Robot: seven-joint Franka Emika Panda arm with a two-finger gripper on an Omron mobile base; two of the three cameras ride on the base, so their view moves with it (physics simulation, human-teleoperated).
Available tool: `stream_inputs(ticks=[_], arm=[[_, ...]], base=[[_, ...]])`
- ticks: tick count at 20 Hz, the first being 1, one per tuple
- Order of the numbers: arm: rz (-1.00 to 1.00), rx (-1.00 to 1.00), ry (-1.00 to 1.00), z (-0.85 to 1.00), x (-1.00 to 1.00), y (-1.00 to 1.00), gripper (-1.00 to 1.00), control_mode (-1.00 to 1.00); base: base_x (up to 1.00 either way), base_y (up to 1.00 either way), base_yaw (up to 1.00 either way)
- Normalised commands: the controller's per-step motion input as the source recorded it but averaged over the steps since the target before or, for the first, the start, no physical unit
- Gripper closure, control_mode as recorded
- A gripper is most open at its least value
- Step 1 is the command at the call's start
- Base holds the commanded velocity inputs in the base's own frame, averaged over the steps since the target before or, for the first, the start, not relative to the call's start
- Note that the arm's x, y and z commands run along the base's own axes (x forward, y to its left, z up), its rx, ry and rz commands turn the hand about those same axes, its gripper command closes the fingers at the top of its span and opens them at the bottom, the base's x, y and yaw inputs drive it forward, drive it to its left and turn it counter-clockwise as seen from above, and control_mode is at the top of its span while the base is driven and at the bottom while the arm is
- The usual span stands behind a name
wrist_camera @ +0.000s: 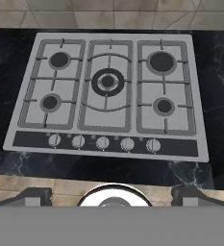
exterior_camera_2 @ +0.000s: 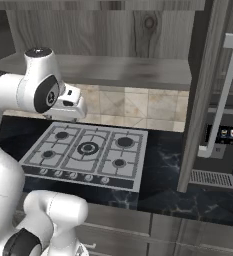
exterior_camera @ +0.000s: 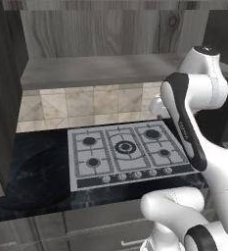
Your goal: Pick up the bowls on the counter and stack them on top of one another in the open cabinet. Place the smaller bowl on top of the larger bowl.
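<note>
The bowls are out of view. My gripper (wrist_camera: 112, 196) hangs open high over the steel hob, its two dark fingertips (wrist_camera: 34, 196) wide apart with nothing held between them. In the right base view the gripper (exterior_camera_2: 70, 109) sits just in front of the shelf's lower edge. In the left base view the gripper (exterior_camera: 157, 105) is mostly hidden behind my forearm. The open cabinet has a bare grey shelf (exterior_camera_2: 128, 70) (exterior_camera: 96, 71), and its door (exterior_camera_2: 200, 100) with a long silver handle (exterior_camera_2: 223, 95) swings out at the right. The black veined counter (exterior_camera: 37, 171) (exterior_camera_2: 168, 165) surrounds the hob.
A steel gas hob (exterior_camera: 127, 149) (exterior_camera_2: 88, 152) (wrist_camera: 108, 96) is set into the counter, with a tiled backsplash (exterior_camera: 86, 105) behind it. A dark appliance (exterior_camera_2: 223, 137) stands at the far right past the door. A dark tall panel (exterior_camera: 0, 98) bounds the left side.
</note>
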Motion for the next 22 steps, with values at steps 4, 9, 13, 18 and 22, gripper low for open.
stream_inputs(ticks=[4, 9, 13, 18, 22], arm=[[-0.01, 0.0, -0.09, 0.14, -0.46, 0.0, -1.0, -1.0], [-0.01, -0.01, -0.1, 0.09, -0.49, 0.0, -1.0, -1.0], [-0.02, -0.01, -0.09, 0.08, -0.48, 0.0, -1.0, -1.0], [0.0, 0.0, -0.02, 0.02, -0.09, 0.0, -1.0, 1.0], [0.0, 0.0, 0.0, 0.0, 0.0, 0.0, -1.0, 1.0]], base=[[0.0, 0.0, 0.0], [0.0, 0.0, 0.0], [0.0, 0.0, 0.0], [-0.35, 0.0, -0.02], [-0.52, 0.0, -0.06]])
